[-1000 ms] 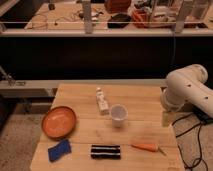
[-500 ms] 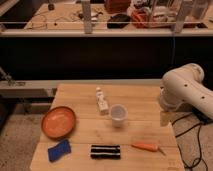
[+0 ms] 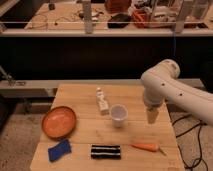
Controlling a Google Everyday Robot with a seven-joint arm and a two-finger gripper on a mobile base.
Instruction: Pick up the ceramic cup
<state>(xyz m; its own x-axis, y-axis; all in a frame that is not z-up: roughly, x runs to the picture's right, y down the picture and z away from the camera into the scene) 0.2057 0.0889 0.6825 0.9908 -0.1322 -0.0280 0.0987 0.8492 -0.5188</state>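
Observation:
The ceramic cup (image 3: 118, 114) is small, white and round, standing upright near the middle of the wooden table (image 3: 80, 95). My white arm reaches in from the right and bends down over the table. Its gripper (image 3: 151, 117) hangs just right of the cup, about a cup's width away and not touching it.
A slim white bottle-shaped object (image 3: 102, 101) stands just left of and behind the cup. An orange plate (image 3: 59, 121) sits at the left, a blue sponge (image 3: 59, 149) at front left, a black bar (image 3: 105, 151) at the front, and a carrot (image 3: 146, 147) at front right. A cluttered bench runs behind.
My arm and gripper have moved left, closer to the cup. The things on the table have not moved.

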